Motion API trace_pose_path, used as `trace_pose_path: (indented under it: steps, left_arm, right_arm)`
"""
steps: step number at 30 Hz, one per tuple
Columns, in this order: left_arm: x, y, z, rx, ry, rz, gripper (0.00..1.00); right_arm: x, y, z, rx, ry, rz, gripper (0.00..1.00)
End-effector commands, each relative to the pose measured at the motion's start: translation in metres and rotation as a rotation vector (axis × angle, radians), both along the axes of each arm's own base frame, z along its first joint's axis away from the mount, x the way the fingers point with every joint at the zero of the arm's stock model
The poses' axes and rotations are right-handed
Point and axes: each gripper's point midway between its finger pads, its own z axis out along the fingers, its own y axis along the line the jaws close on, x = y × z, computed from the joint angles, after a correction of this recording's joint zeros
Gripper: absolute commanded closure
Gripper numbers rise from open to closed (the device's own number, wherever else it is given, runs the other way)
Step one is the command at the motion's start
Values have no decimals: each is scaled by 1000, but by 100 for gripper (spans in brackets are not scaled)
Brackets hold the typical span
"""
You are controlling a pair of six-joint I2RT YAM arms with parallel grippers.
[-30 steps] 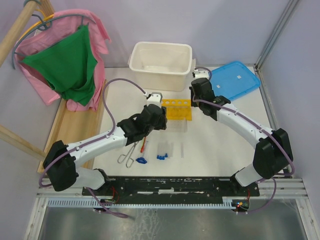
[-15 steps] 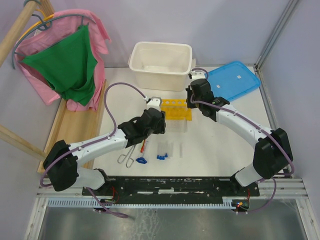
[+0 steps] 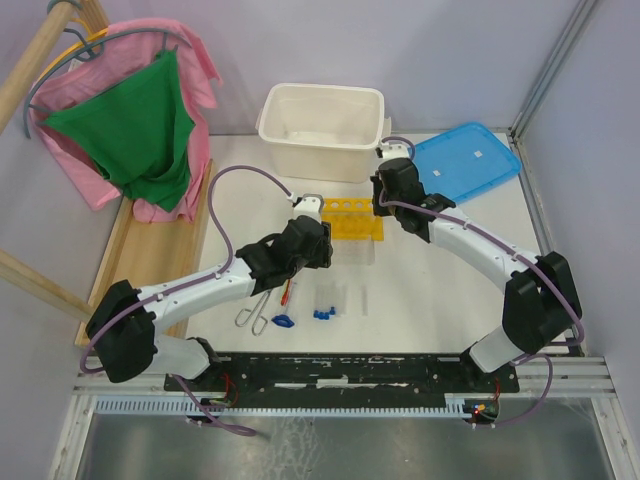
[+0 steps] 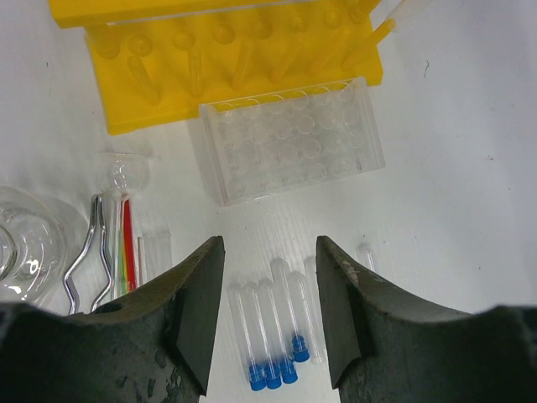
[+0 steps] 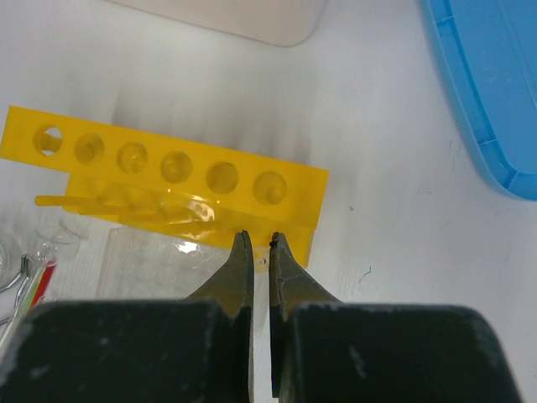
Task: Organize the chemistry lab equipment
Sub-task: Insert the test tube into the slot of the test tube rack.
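The left fingers (image 4: 201, 290) stand well apart and grip nothing. They hang over the small clear tubes with blue caps (image 4: 270, 336), which lie side by side on the white desk (image 4: 453, 168). Beyond the tubes lies a clear plastic well tray (image 4: 289, 138), just in front of the yellow test-tube rack (image 5: 310, 180). Left of the tubes lie the metal tongs (image 4: 84, 256), a thin red rod (image 4: 128, 239) and a glass flask (image 4: 29, 239). The right fingers (image 5: 242, 260) are pressed almost together, holding a thin clear tube. Their tips sit at the rack's near right corner — whether they touch it I cannot tell.
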Motion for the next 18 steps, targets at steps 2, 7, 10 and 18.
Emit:
trace_pose_path:
  steps: [2,7,10,18]
  left_arm:
    - [4,-6,12,-53,-33,10,46]
    - [4,-6,9,-50,-28,8,46]
    - [3,-5,7,-44,-26,11,46]
    - [3,-5,0,-31,-16,10,45]
  right_arm:
    - [10,-3,8,-12,-56,-28,99]
    - [11,-2,5,-13,-55,-28,99]
    - [10,-1,1,-14,-42,-20,99]
    - [11,3,-10,-11,-14,-12,99]
